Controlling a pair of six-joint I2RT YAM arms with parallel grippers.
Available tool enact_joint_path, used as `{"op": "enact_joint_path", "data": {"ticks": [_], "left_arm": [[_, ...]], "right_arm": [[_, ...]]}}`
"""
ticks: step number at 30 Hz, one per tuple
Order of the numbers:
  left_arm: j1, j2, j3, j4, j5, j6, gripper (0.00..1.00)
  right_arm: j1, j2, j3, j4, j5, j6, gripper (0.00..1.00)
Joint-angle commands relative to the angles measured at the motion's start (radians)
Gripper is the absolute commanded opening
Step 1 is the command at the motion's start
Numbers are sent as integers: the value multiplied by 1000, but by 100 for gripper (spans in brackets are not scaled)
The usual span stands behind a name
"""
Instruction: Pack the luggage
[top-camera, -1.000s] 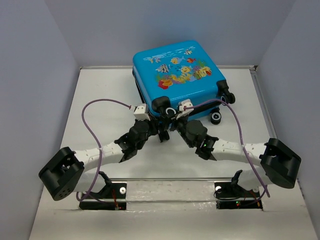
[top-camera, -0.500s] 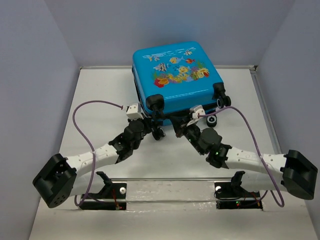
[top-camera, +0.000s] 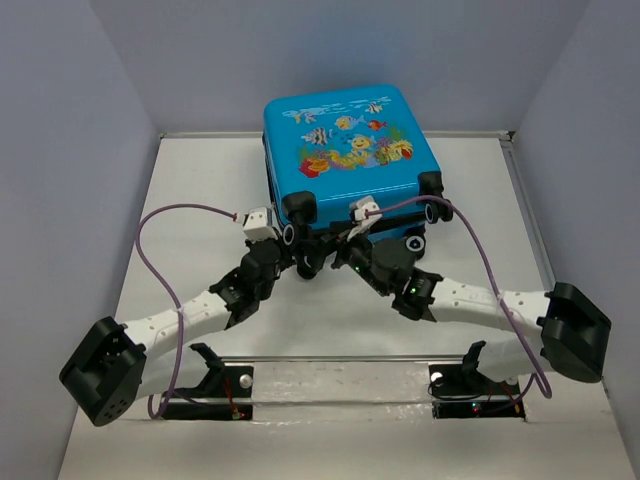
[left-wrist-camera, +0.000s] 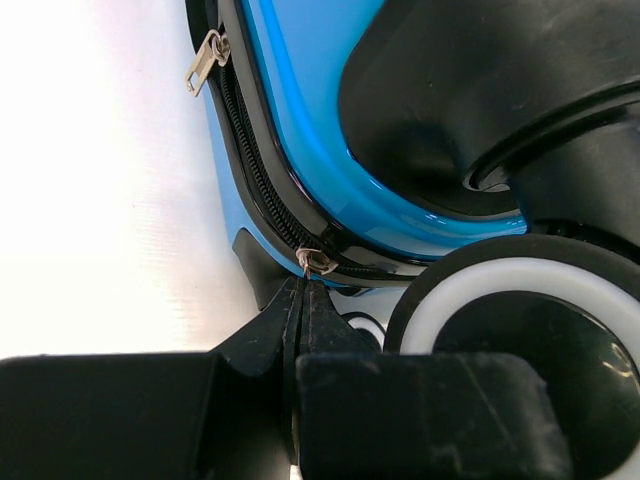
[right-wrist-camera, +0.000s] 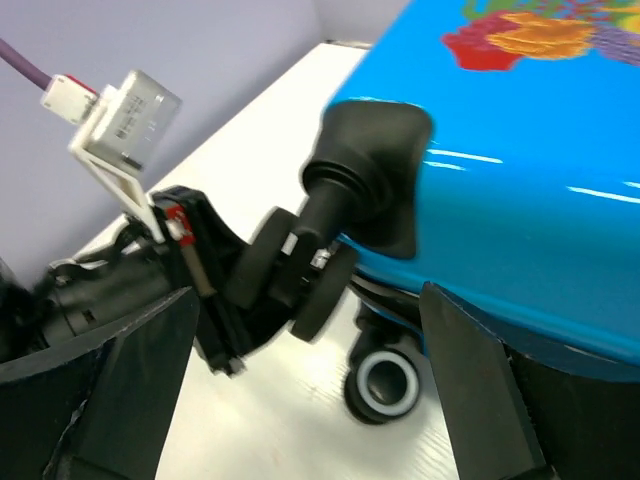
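Note:
The luggage (top-camera: 345, 165) lies flat at the back of the table, fish print up, wheels toward me. My left gripper (top-camera: 297, 258) is at its near left corner. In the left wrist view it (left-wrist-camera: 303, 285) is shut on a metal zipper pull (left-wrist-camera: 318, 262) on the black zip line, beside a black-and-white wheel (left-wrist-camera: 520, 330). A second zipper pull (left-wrist-camera: 205, 60) hangs farther along the zip. My right gripper (top-camera: 345, 250) is just right of the left one. In the right wrist view it (right-wrist-camera: 300, 390) stands open, holding nothing, and faces the corner wheel (right-wrist-camera: 310, 280) of the luggage (right-wrist-camera: 540, 130).
The white table (top-camera: 200, 220) is walled by grey panels on the left, back and right. Purple cables (top-camera: 160, 260) loop off both wrists. The left wrist's camera box (right-wrist-camera: 125, 110) is close to my right gripper. Both arm bases sit on the near rail (top-camera: 340, 380).
The luggage has turned slightly, its near end swinging a little left. My left gripper followed it, still shut. My right arm swung out to the right, then back to the near left corner.

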Motion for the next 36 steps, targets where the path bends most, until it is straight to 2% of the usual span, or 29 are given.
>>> {"op": "enact_joint_path", "data": {"ticks": [1, 7, 12, 16, 18, 19, 23, 25, 32, 36], "left_arm": [[-4, -51, -12, 102, -24, 48, 6], [-4, -57, -24, 119, -16, 45, 6], [-1, -58, -43, 137, -8, 39, 6], [-1, -61, -50, 144, -4, 35, 6], [-2, -65, -52, 147, -1, 35, 6], [-1, -66, -53, 148, -1, 35, 6], [1, -72, -55, 148, 1, 39, 6], [1, -72, -56, 148, 1, 39, 6], [2, -72, -67, 164, 4, 34, 6], [2, -81, -72, 162, 7, 34, 6]], "right_arm": [[5, 72, 170, -71, -77, 101, 98], [5, 181, 255, -155, -77, 147, 98], [15, 232, 299, -251, -44, 182, 94], [15, 261, 342, -342, 21, 212, 84], [15, 272, 358, -368, 36, 224, 75], [15, 278, 373, -427, 64, 230, 74], [25, 282, 401, -503, 128, 254, 90], [35, 273, 391, -511, 166, 264, 94], [45, 293, 430, -552, 197, 256, 95], [45, 357, 496, -563, 228, 198, 87]]}}
